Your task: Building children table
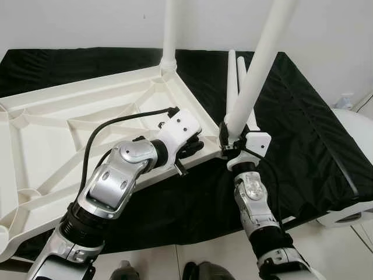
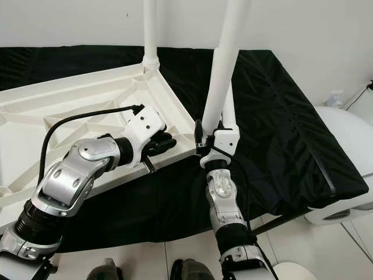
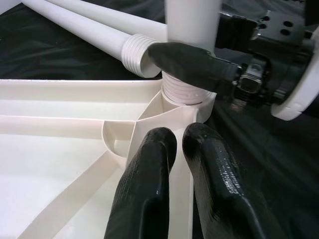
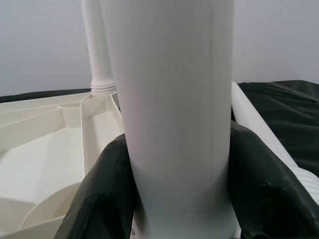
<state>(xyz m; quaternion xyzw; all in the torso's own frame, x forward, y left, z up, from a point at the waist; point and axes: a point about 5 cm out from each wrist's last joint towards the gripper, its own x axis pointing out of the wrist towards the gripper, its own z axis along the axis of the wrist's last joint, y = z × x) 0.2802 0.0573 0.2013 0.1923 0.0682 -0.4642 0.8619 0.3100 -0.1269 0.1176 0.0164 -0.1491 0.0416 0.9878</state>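
The upturned tabletop lies on the black-covered counter. At its near corner, the right claw clamps a leg upright in the socket; the left claw, fingers slightly apart, pins the rim. Light, stiff, slick plastic: grip low, near the thread.

Plain white wall behind, evenly lit, no visible marks apart from a tiny dark speck. Black cloth covers a low flat surface (bed or platform, cannot tell), wrinkled, slightly glossy, draping over the near edge. Light tiled floor at the lower right, grout lines visible. White rounded object beside the cloth's right side, with a small pale bottle just behind it. Soft diffuse light, weak shadows.
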